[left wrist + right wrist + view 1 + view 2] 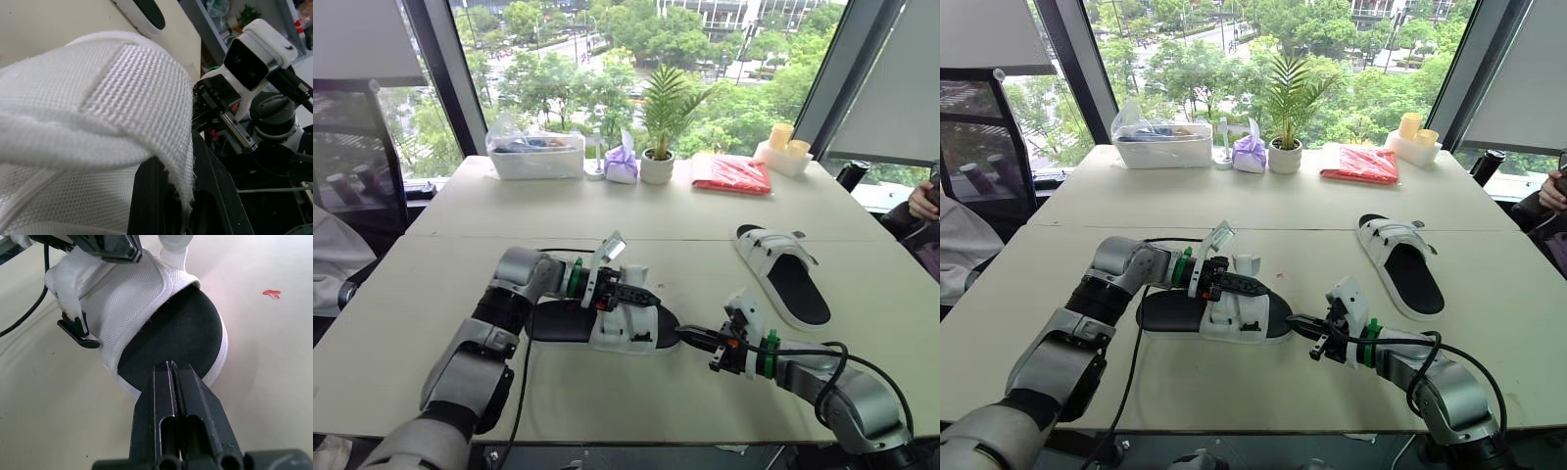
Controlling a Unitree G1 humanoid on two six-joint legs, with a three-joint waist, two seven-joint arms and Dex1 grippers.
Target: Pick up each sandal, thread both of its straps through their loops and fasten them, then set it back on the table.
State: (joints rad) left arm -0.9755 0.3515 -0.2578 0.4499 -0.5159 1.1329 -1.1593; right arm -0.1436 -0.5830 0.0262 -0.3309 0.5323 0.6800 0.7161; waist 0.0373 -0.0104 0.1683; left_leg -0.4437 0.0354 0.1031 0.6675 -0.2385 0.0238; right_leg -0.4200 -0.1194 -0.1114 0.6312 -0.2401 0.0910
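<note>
- Right now the near sandal (625, 331) lies flat on the table (607, 225) between the two arms, toe towards the right gripper (690, 338).
- Left gripper (631, 292) is on top of the white upper with a strap (122, 83) pinched between its fingers. The webbing drapes over one finger, which I read as holding the end ready to feed.
- Right gripper's fingers are pressed together, tips right at the toe rim. My read is that it pins or braces the sandal so it can't slide while the strap is pulled. I can't tell whether anything is caught between them.
- A black loop (78, 330) sticks out at the side of the upper, and that looks like the target.
- The other sandal (783, 276) lies well apart on the robot's right, sole down, with no gripper on it.
- Writing? None I can read on the sandals, the straps or the clutter by the window.
- Judging by this, fastening on the near sandal is under way and it is not yet lifted.
</note>
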